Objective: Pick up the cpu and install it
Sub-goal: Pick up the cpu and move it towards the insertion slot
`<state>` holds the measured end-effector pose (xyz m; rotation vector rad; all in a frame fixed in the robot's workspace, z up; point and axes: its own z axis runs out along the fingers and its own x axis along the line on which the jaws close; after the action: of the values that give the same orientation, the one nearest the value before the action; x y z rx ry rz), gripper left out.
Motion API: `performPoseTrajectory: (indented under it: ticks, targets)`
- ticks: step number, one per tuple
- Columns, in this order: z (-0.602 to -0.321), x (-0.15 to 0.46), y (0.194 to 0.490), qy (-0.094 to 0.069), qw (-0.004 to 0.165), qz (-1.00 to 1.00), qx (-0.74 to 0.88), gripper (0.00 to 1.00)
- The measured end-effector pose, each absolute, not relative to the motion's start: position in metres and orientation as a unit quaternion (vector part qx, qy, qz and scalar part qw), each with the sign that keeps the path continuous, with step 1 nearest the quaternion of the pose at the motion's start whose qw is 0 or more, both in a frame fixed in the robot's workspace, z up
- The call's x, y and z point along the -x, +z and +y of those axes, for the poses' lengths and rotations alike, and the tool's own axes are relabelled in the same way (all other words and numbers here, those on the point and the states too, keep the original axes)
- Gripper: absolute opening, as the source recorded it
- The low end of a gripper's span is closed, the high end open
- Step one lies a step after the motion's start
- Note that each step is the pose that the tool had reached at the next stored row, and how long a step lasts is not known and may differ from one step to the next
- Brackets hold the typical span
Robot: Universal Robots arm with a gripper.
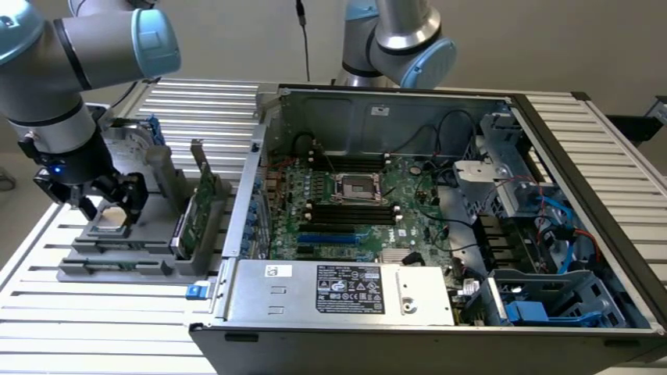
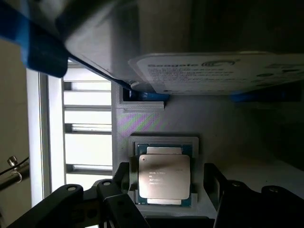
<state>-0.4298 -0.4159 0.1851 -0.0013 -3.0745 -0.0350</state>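
Note:
The cpu (image 2: pixel 164 176), a small square chip with a silver top, lies flat in a recess of a grey holder (image 2: pixel 161 123). My gripper (image 2: pixel 166 194) is open and low over it, with one black finger (image 2: pixel 118 197) on one side of the chip and the other finger (image 2: pixel 223 194) on the opposite side, both apart from it. In the exterior view the gripper (image 1: pixel 105 205) hangs over the grey holder (image 1: pixel 115 262) at that view's left, with the pale cpu (image 1: pixel 111 212) between its fingers. The empty processor socket (image 1: pixel 354 187) sits mid-motherboard inside the open computer case (image 1: pixel 417 312).
A hard drive (image 2: pixel 223 71) with a white label and blue brackets stands in the holder just beyond the chip. An upright green circuit card (image 1: pixel 203 207) stands between the holder and the case wall. A second robot arm (image 1: pixel 401 43) rises behind the case. Cables and drive bays fill the case's right side.

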Motion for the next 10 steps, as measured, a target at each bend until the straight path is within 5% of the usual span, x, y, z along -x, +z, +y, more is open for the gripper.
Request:
performPoseTrajectory:
  ticks: [10]
  targets:
    - [-0.416, 0.4304, 0.1843, -0.011, 0.033, -0.999, 0.001, 0.73]
